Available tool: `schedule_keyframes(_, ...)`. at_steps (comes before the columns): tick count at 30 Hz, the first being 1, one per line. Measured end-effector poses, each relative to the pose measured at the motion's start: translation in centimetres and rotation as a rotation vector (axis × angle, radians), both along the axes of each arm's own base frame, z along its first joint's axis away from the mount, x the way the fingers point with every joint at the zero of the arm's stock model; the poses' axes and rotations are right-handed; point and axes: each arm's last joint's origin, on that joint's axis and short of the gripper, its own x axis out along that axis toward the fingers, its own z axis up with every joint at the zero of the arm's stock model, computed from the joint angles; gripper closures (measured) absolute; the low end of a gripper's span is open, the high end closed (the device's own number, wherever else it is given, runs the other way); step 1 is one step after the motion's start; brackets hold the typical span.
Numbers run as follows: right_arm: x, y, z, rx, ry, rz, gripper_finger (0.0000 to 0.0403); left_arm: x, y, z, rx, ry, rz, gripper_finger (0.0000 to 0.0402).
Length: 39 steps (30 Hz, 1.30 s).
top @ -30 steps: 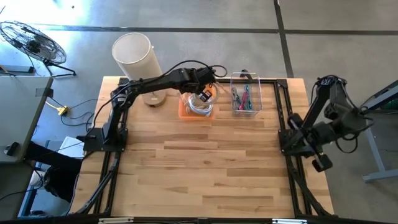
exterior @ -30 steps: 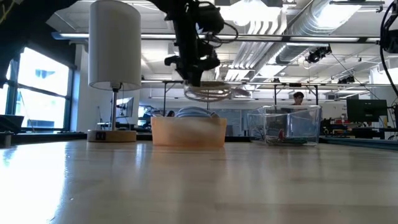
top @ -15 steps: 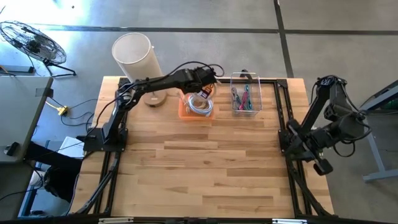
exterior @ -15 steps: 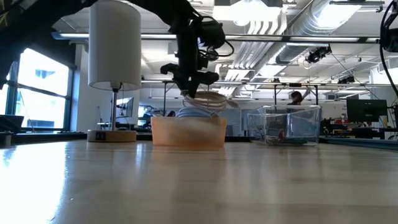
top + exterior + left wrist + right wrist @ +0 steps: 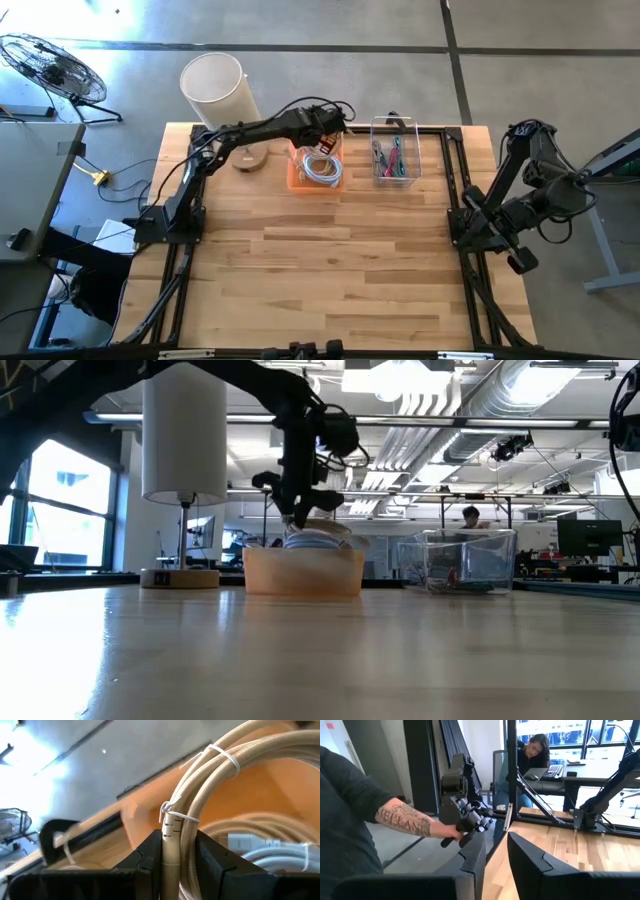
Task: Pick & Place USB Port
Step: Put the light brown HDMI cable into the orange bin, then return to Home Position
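My left gripper (image 5: pixel 322 150) is shut on a coiled beige USB cable (image 5: pixel 225 775) bound with white ties. It stands over the orange bin (image 5: pixel 303 572) at the table's far middle. In the low view the coil (image 5: pixel 318 530) sits at the bin's rim height, just above the white cables (image 5: pixel 322 172) heaped in the bin. Whether it touches them I cannot tell. My right gripper (image 5: pixel 495 855) waits off the table's right edge, open by a narrow gap with nothing between its fingers. My left gripper pinches a straight beige end piece of the cable (image 5: pixel 169 862) between its two fingers, just below a ribbed collar and a white tie. The fingers slant down from above. The tied loops reach out beyond the fingertips over the bin.
A white cylinder lamp (image 5: pixel 215 90) stands to the left of the bin. To the bin's right is a clear box (image 5: pixel 394 160) with small coloured items. The wooden table (image 5: pixel 330 270) stretches bare toward the near edge. A person's tattooed arm (image 5: pixel 405 822) shows beside the right arm.
My left gripper has sunk toward the orange bin and rolled at the wrist, staying shut on the cable. The coil hung clear above the bin before. It is now down at the bin's rim, over the white cables.
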Motion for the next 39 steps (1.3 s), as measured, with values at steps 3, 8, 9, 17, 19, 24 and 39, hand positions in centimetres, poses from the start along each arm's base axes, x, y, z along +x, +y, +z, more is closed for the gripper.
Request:
schedule_keyframes(3,0.0,0.0,-0.1,-0.012,0.005,-0.006,0.0330,0.1,0.0,-1.0,-0.033,0.039,-0.004,0.0323)
schedule_keyframes(8,0.0,0.0,-0.2,-0.020,0.008,-0.014,0.0330,0.3,0.1,-1.6,-0.033,0.048,-0.003,0.0287)
schedule_keyframes(9,0.0,0.0,-0.2,-0.021,0.008,-0.015,0.0330,0.4,0.2,-1.6,-0.029,0.044,-0.003,0.0264)
schedule_keyframes(17,0.0,0.0,-0.2,-0.026,0.010,-0.016,0.0330,0.6,0.2,-1.7,-0.030,0.041,-0.026,0.0126)
schedule_keyframes(19,0.0,0.0,-0.3,-0.027,0.010,-0.016,0.0330,0.6,0.2,-1.7,-0.031,0.056,-0.051,0.0114)
schedule_keyframes(24,0.0,-0.1,-0.3,-0.041,0.003,-0.019,0.0330,1.3,-0.2,-0.7,-0.071,0.065,-0.191,0.0108)
schedule_keyframes(39,-0.6,-2.1,0.6,-0.094,-0.110,-0.143,0.0330,6.4,-11.0,10.2,0.116,-0.013,-1.163,0.0106)
